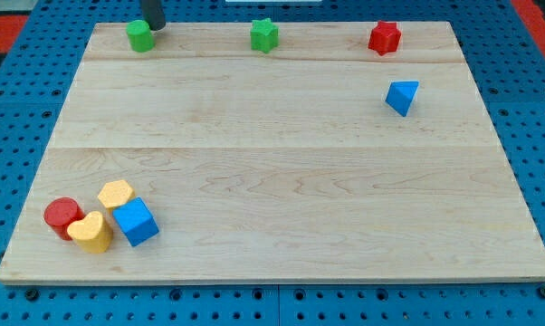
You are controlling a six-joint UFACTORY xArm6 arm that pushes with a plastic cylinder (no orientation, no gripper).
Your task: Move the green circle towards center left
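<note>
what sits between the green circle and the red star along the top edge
In the camera view, only the green star lies between the green circle and the red star. My tip touches the circle's upper right.

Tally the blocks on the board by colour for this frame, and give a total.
Green: 2, the green circle beside my tip and the green star
Red: 2, the red star and the red cylinder
Blue: 2, the blue triangle and the blue cube
Yellow: 2, the yellow hexagon and the yellow heart
Total: 8
</note>
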